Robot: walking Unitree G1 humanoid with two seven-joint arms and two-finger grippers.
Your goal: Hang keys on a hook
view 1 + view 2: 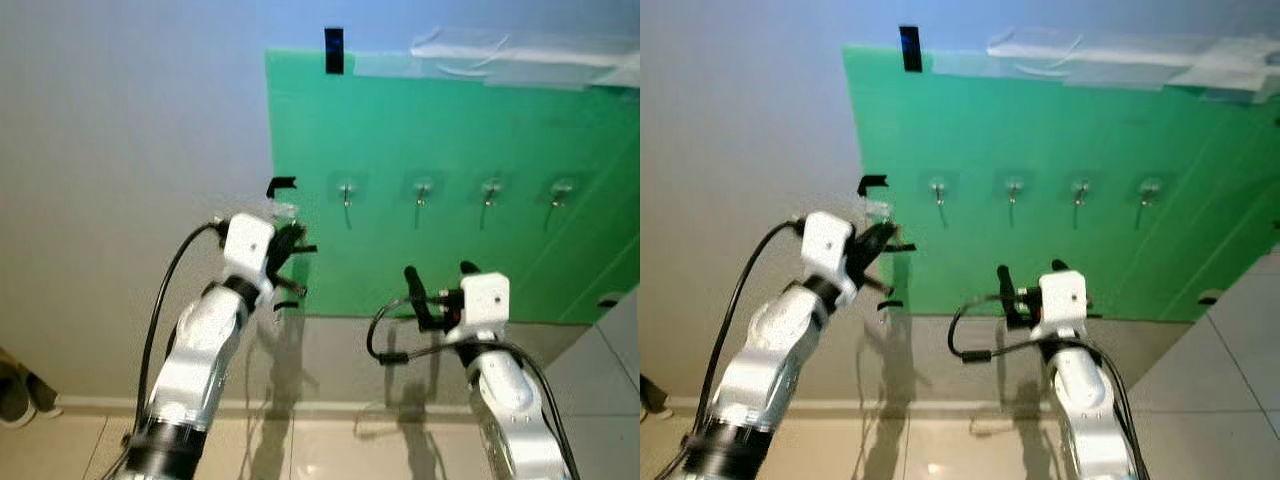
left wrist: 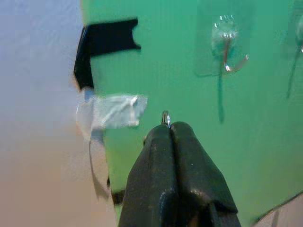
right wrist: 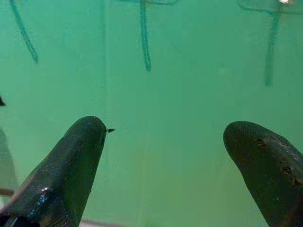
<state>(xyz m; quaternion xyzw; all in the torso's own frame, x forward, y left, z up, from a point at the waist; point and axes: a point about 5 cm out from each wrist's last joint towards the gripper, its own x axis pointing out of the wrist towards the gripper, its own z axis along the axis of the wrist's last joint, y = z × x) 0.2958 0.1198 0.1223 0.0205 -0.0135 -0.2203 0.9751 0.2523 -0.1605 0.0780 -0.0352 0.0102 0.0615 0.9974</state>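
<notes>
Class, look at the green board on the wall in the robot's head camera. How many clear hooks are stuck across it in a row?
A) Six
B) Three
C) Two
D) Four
D: four clear adhesive hooks sit side by side across the green board, the first hook nearest the left gripper, then the second hook, the third hook and the fourth hook.

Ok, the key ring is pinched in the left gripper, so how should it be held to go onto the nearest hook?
Keep the left gripper shut on the key ring low down, its loop poking past the fingertips. Come at the leftmost hook from above: its tip curls upward.
</notes>
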